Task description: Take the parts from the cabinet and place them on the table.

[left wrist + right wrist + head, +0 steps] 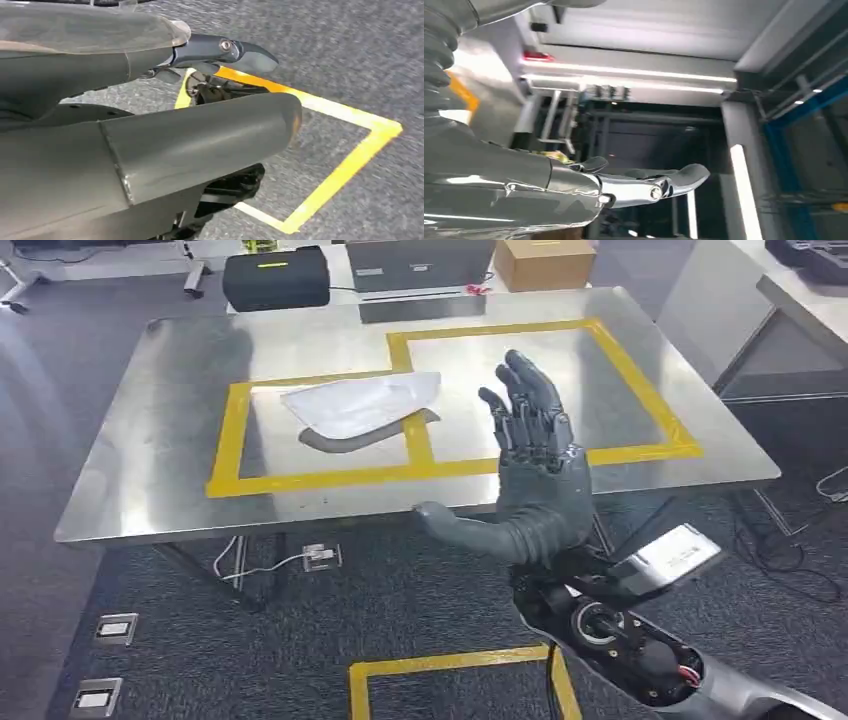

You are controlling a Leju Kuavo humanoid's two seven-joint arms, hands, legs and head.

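Steel table [150, 470] is the landmark. Part [362, 403], a flat white/silver sheet-metal pc w/ a curved edge, lies on the table top inside the left yellow tape rectangle [235, 430], its one end reaching over the tape strip that divides that rectangle from the bigger tape rectangle [640, 370] beside it. Nothing touches the part. Right hand [535, 465] is raised over the table's near edge, just right of the dividing strip and apart from the part; palm faces the table, fingers [528, 390] straight and spread, thumb [470, 530] stuck out to the side, holding nothing, so released. In right wrist view the same hand [574, 187] is seen edge-on, fingers stretched out flat, w/ ceiling and light strips behind. Left hand [150, 150]: left wrist view is close on its grey cover and thumb, one dark fingertip [245, 52] sticking out straight over grey carpet w/ a yellow tape corner [380, 130]; nothing seen in it, but whether it's spread or curled, can't tell. Beyond the table's far edge: black case [275, 278], grey box [420, 265], cardboard box [545, 262]. Under the table's near edge, cable on carpet; floor sockets [115, 628] to the near left of the table; yellow floor tape [450, 665] on the carpet nearest the robot.
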